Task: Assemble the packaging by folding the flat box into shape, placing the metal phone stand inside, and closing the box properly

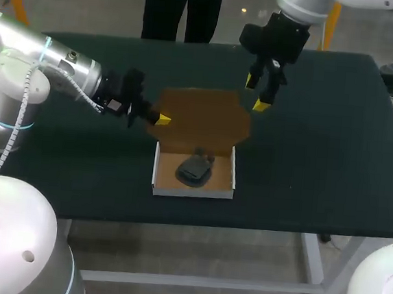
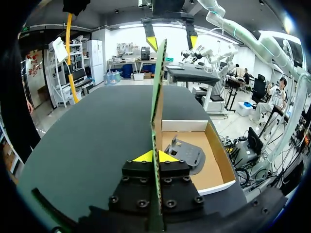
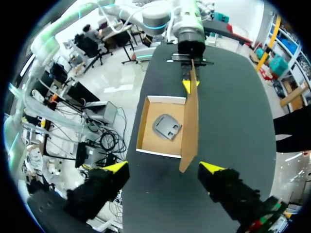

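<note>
**Item 1. Table** point(image 1: 318, 171): dark green top that carries everything below.

**Item 2. Box** point(image 1: 192, 191): open tray with white outer walls and a brown inside, at the near middle of the table. It is folded into shape and not closed.

**Item 3. Lid** point(image 1: 202, 116): brown flap joined along the box's far wall. It stands roughly upright and appears edge-on in both wrist views.

**Item 4. Stand** point(image 1: 194, 169): 1 dark grey metal piece lying flat on the box floor, about the centre, apart from the walls.

**Item 5. Left gripper** point(image 1: 161, 120): comes in from the left, level with the lid. Its 2 yellow tips are pinched on the lid's left edge, 1 on each face.

**Item 6. Right gripper** point(image 1: 256, 94): hangs over the lid's far right corner with its fingers spread wide and holding nothing. The lid's right end lies ahead of the gap between the 2 tips. It seems clear of both, though contact cannot be ruled out from these angles.
</note>
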You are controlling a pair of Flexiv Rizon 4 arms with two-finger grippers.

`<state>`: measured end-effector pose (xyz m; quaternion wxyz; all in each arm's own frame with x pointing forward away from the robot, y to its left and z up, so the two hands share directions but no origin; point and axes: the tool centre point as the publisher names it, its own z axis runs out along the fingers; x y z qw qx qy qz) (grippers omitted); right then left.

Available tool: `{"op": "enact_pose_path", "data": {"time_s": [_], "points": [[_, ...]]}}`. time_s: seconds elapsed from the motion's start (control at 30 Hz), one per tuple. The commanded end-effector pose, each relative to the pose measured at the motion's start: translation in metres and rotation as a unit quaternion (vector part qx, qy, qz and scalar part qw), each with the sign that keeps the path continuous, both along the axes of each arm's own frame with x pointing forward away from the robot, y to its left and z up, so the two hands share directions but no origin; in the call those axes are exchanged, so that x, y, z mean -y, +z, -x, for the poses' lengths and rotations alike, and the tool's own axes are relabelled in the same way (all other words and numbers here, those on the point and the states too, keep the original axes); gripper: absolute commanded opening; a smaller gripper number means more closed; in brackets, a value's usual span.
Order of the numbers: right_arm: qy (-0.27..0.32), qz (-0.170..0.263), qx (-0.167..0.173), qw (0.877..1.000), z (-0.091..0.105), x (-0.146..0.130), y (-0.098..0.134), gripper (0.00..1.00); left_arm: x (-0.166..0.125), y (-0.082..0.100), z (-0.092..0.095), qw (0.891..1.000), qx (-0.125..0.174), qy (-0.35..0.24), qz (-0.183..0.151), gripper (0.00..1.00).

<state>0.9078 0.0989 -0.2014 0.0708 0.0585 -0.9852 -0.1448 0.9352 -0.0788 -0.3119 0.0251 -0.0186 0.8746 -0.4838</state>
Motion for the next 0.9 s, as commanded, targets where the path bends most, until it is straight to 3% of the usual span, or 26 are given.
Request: {"op": "enact_pose_path", "data": {"time_s": [0.03, 0.67, 0.9], "points": [[0.0, 0.002, -0.002, 1.0, -0.001, -0.001, 0.001, 1.0, -0.001, -0.001, 0.006, 1.0, 0.012, 0.004, 0.002, 0.0], [-0.003, 0.001, 0.0, 1.0, -0.003, -0.005, 0.002, 1.0, -0.002, -0.002, 0.008, 1.0, 0.025, -0.005, -0.001, 0.0], [-0.023, 0.01, 0.017, 1.0, -0.012, -0.011, 0.006, 1.0, -0.002, -0.002, 0.008, 1.0, 0.025, -0.005, -0.001, 0.0]]}}
